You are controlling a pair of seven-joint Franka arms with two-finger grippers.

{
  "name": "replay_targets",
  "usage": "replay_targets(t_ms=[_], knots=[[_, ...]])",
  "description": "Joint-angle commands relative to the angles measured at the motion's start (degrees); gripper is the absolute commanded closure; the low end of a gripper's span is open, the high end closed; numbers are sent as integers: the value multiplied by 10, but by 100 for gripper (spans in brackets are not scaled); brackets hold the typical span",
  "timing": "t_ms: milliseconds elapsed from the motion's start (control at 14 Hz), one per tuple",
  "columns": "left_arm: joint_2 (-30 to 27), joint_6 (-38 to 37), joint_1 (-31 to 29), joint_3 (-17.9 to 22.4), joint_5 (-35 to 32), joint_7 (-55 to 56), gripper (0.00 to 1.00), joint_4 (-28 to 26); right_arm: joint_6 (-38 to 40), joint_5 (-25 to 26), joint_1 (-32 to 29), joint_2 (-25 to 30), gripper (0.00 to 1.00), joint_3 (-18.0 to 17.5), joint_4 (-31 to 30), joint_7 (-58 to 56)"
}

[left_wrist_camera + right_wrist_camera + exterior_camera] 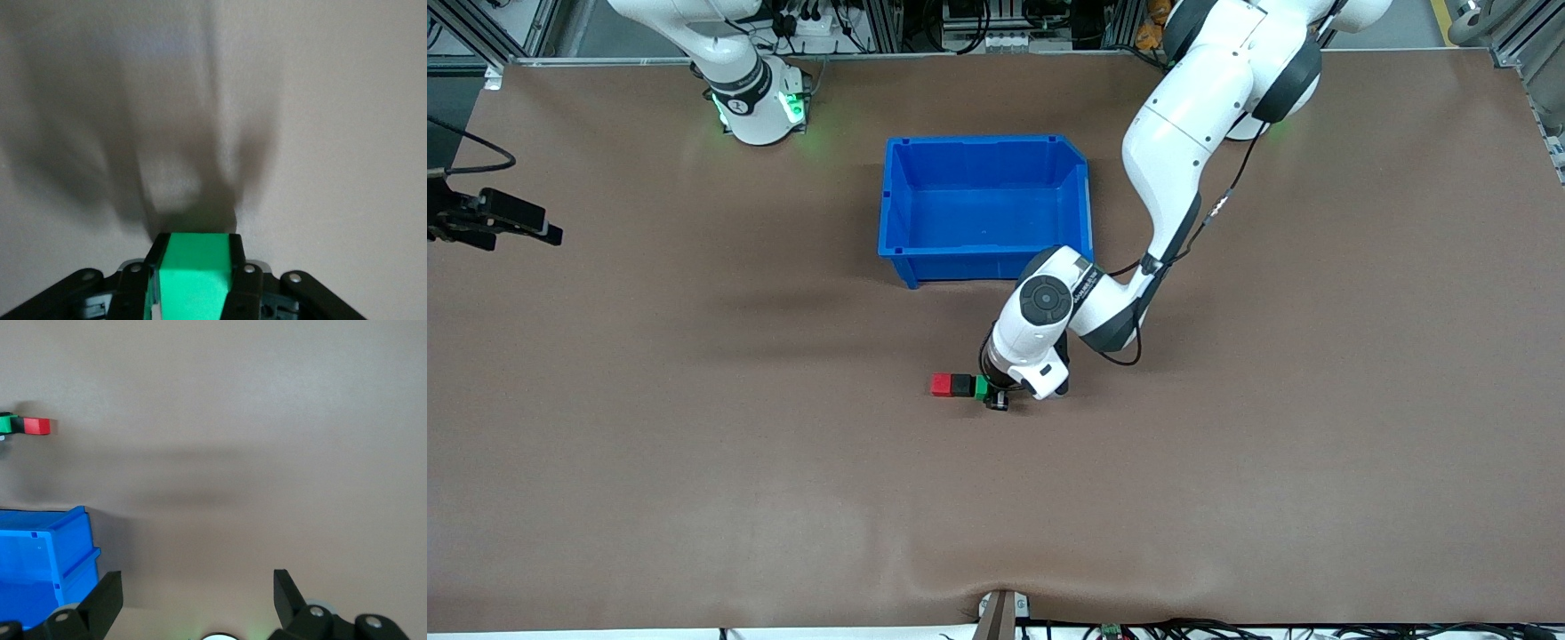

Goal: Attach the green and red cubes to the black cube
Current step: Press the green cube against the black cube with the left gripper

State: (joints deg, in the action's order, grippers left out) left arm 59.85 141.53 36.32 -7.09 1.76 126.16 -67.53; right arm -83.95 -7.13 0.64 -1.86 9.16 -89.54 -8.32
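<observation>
With my left gripper [996, 397] clamped on the green cube [981, 386], I find it touching the black cube [960, 384]; the red cube [941, 384] adjoins the black one's other face. Assembly looks complete — only release remains, nearer the front camera than the blue bin [898, 196]. My left wrist view confirms the grip but hides the neighbours. My right gripper [198, 597] waits, fingers wide, over bare table — its view catches the row.

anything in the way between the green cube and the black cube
Nothing visible stands between them. The left gripper is shut on the green cube, which already sits flush against the black cube, with the red cube on the black cube's other face. The right gripper waits open, away from the row.
</observation>
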Motion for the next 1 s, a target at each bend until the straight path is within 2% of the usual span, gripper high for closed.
replay_targets(t_ms=[0, 214, 571, 786, 929], knots=[[28, 30, 11, 10, 9, 26, 100, 28, 1, 28, -20, 31, 0, -22, -19, 3], [27, 24, 23, 24, 8, 31, 100, 28, 2, 49, -20, 48, 0, -34, -24, 5], [9, -21, 23, 24, 8, 32, 100, 24, 46, 39, -20, 51, 0, -34, -10, 92], [4, -23, 24, 25, 3, 31, 100, 18, 56, 40, -20, 48, 0, -33, 3, 99], [1, -65, 24, 25, -1, 30, 100, 18, 51, 39, -21, 44, 0, -31, 12, 96]])
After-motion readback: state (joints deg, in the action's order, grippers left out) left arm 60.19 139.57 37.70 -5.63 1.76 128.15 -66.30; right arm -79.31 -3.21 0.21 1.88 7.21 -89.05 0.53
